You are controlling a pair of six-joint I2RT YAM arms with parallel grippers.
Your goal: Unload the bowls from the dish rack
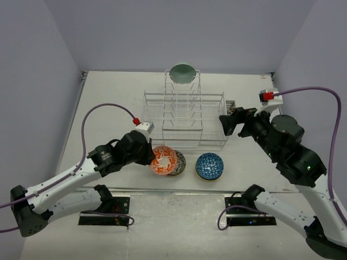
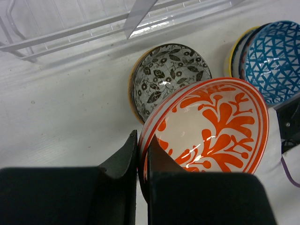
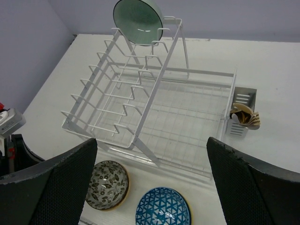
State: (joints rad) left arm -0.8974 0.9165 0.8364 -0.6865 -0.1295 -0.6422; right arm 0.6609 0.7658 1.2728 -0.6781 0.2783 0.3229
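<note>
Tabletop [image 1: 108, 103] carries everything here, and the dish rack [image 1: 184, 116] sits mid-table with only one bowl showing in it: the pale green bowl [image 3: 138, 21], standing on edge in the far top slot of the tall central row. The left gripper [image 2: 142, 150] has its fingers narrowed onto the near rim of the orange-and-white bowl [image 2: 211, 126], which it holds tilted just in front of the rack. That bowl overlaps the grey leaf-patterned bowl [image 2: 168, 75] lying on the table, though whether the two touch cannot be told. The right gripper [image 3: 150, 143] hovers by the rack's right near corner with its fingers spread wide and nothing between them, facing across the wires toward the green bowl. The blue mosaic bowl [image 1: 209, 166] rests near the grey one, apparently on top of another bowl whose yellow rim [image 2: 234, 51] peeks out beside it. The small side caddy [image 3: 243, 112] hangs on the rack's right end with something tan inside. The step in hand looks like setting the orange bowl down, perhaps onto the grey one. That calls for levelling it before the fingers part, then a long reach over the upright wires to pinch the green bowl's rim and lift it straight out of its slot.
</note>
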